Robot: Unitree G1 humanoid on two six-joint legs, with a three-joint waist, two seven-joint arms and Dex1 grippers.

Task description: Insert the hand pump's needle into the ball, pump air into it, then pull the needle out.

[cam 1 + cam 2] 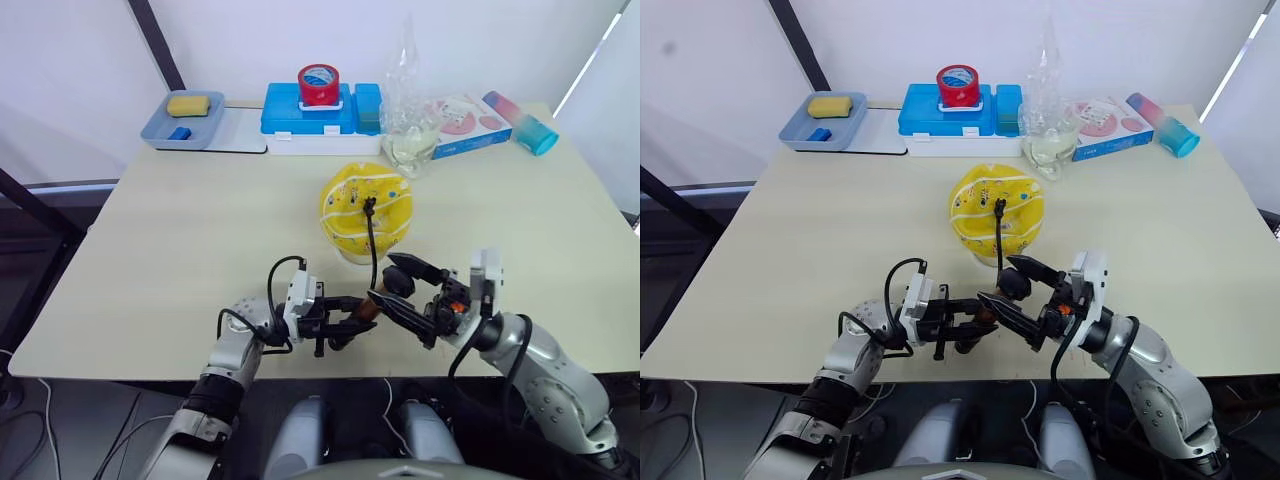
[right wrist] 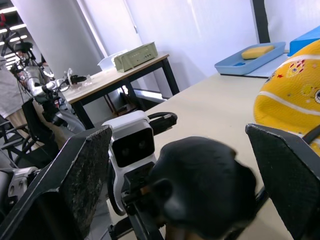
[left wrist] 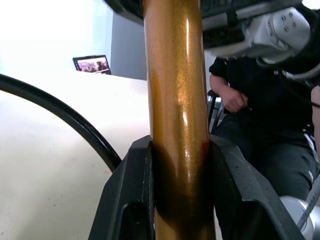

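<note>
so, from the head camera, the yellow rubber ball with white lines sits dented in the middle of the pale table. a thin black hose runs from it down to the grippers, and the needle at its tip looks stuck into the ball's top. the left gripper holds the slim gold metal hand pump near the table's front edge. the right gripper stands wide open around the pump's black handle.

from the left wrist, both black fingers squeeze the shiny gold tube. a person in dark clothes sits behind.

from the right wrist, the two fingers stand far apart with the round black handle between them, not pinched.

if the right gripper closes off-centre, i think the handle could slip. a hard tug could yank the hose and pull the needle out too soon, or roll the ball away.
</note>
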